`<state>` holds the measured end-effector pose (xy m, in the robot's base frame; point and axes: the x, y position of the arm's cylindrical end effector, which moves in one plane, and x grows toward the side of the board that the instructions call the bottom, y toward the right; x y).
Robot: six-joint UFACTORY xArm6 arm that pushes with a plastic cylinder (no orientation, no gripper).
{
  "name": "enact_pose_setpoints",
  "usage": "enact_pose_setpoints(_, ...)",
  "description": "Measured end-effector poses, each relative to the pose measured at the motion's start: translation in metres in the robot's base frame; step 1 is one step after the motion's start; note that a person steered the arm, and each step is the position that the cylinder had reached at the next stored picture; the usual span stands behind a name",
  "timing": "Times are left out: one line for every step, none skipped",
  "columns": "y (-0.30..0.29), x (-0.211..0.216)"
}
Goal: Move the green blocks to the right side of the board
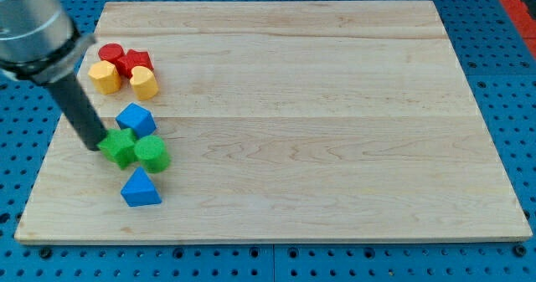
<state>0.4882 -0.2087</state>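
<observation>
- Green star-shaped block (120,146) and green cylinder-like block (153,153) touching each other near the surface's left edge, roughly halfway between its top and bottom edges.
- Hardly begun, by the look of it: both green pieces far from the right edge, with nearly the whole width of the surface (335,131) left to cross.
- My tip (98,143) pressed against the left side of the green star-shaped block, placed well for a rightward push; no hand on this rod, so nothing to open or close.
- Blue cube-like block (136,119) just above the green pair, blue triangular block (140,188) just below, toward the bottom-left corner.
- Near the top-left corner, a tight cluster: red cylinder (110,53), red block (136,62), yellow hexagon-like block (104,77), yellow block (144,82).
- Pale planked wood with fine grain and a smooth finish; blocks matte and solid-coloured; rod dark and dull.
</observation>
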Motion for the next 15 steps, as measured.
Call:
enact_pose_setpoints(0.02,0.0)
enact_pose_setpoints(0.027,0.001)
enact_pose_setpoints(0.027,0.005)
enact_pose_setpoints(0.032,0.015)
enact_pose_setpoints(0.059,0.026)
enact_pose_setpoints(0.059,0.047)
enact_pose_setpoints(0.06,0.051)
enact_pose_setpoints(0.064,0.045)
enact_pose_setpoints(0.064,0.045)
enact_pose_setpoints(0.089,0.045)
enact_pose_setpoints(0.117,0.045)
enact_pose_setpoints(0.143,0.039)
enact_pose_setpoints(0.173,0.031)
enact_pose_setpoints(0.23,0.027)
enact_pose_setpoints(0.272,0.007)
